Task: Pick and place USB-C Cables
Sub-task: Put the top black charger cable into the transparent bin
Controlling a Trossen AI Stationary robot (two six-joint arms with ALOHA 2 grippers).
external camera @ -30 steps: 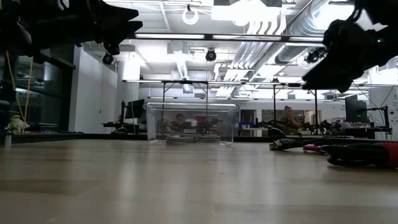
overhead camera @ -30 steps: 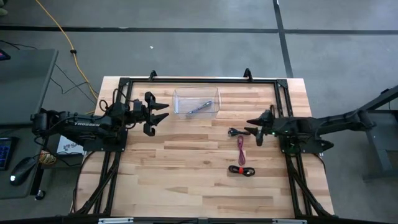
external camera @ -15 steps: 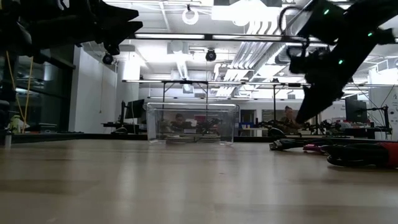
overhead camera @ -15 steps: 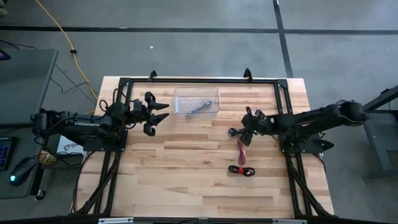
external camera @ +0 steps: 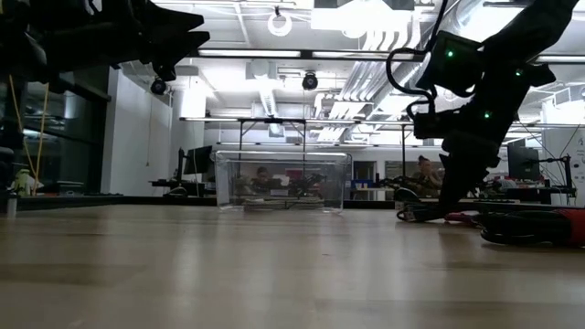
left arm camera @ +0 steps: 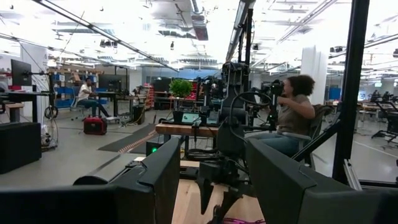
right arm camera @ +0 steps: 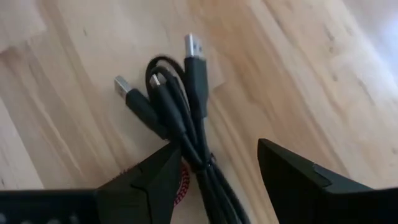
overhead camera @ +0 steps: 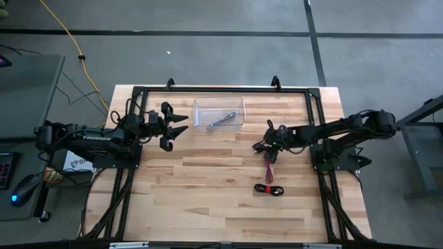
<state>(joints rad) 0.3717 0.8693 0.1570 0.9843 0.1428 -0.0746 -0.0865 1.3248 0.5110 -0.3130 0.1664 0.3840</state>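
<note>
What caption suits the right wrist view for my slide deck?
Open right gripper poised over a black cable bundle on the wooden table.

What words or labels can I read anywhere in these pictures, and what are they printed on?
"TROSSEN": white letters along the left arm, seen from above.
A white sheet beside the table, under the left arm, carries dark print that is partly hidden and too small to read.
Screens and signs in the room behind the table are too blurred to read.
No text shows on the clear box or the cables.
</note>
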